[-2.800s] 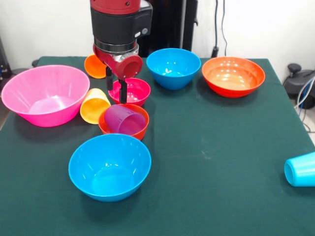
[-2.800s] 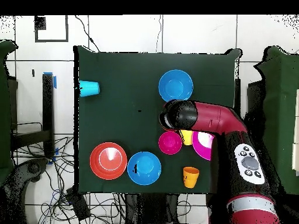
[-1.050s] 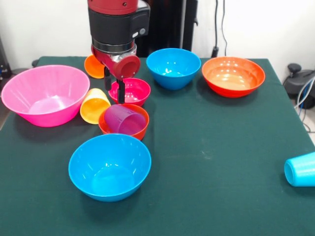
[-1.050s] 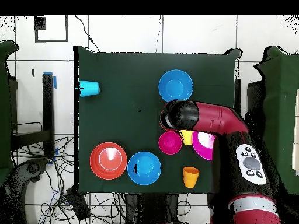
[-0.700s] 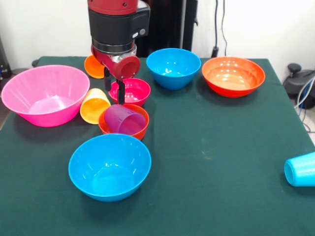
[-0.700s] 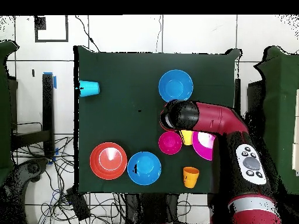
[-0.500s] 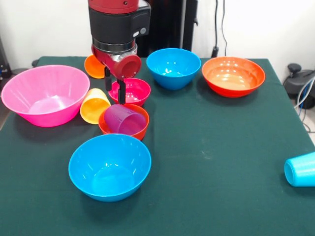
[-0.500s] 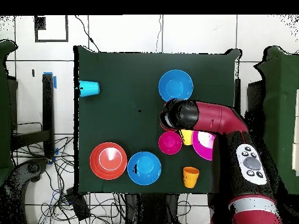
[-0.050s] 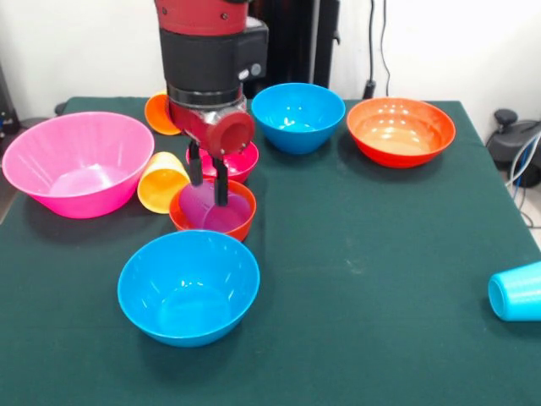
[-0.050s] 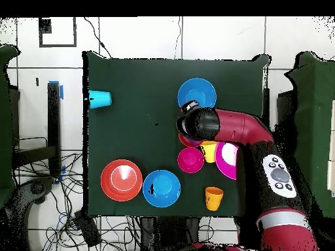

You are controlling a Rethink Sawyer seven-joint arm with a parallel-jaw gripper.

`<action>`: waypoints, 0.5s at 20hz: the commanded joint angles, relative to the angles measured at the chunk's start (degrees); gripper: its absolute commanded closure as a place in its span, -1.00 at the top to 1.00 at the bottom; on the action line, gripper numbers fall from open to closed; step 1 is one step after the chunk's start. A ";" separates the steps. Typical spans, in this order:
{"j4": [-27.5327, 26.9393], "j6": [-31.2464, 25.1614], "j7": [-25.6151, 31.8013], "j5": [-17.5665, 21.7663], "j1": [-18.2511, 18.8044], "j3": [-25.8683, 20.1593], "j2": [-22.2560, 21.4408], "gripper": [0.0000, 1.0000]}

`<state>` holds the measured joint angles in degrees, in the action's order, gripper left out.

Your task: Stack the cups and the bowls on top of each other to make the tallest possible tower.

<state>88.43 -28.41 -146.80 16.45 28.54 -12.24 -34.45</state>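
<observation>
My gripper [image 9: 208,178] hangs open over the small orange bowl [image 9: 241,227], its two fingers still above the purple cup [image 9: 207,211] that lies inside that bowl. Behind the gripper sits the small magenta bowl [image 9: 247,157], partly hidden. A yellow-orange cup [image 9: 160,182] lies on its side between the orange bowl and the large pink bowl [image 9: 74,161]. An orange cup [image 9: 159,112] is at the back. One blue bowl [image 9: 188,286] sits in front, another [image 9: 297,115] at the back. In the overhead view the wrist [image 10: 191,124] covers the orange bowl and the cup.
A wide orange-red bowl [image 9: 400,129] stands at the back right. A light blue cup [image 9: 516,292] lies on its side at the table's right edge. The green table [image 9: 363,254] is bare between them.
The gripper has moved from above the magenta bowl toward the camera at about the same height, so its fingers are now above the purple cup in the small orange bowl. Nothing else has moved.
</observation>
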 commanded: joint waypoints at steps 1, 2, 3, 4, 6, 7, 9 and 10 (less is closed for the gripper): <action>-5.37 0.96 4.73 1.20 -2.41 -5.46 5.34 1.00; -6.07 0.83 4.32 1.02 -2.73 -5.19 5.91 1.00; -6.59 1.50 4.18 0.88 -2.67 -5.41 6.98 1.00; -7.95 2.11 4.00 0.84 -2.91 -5.46 8.52 1.00; -9.02 3.34 3.99 0.95 -2.96 -5.71 10.23 1.00; -9.31 3.33 3.95 0.89 -3.04 -5.73 10.59 1.00; -9.20 2.78 3.33 0.68 -3.52 -5.29 10.69 1.00; -9.02 1.77 2.76 0.30 -3.84 -4.86 10.50 1.00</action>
<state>83.18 -27.22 -146.80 16.43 26.86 -12.96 -28.10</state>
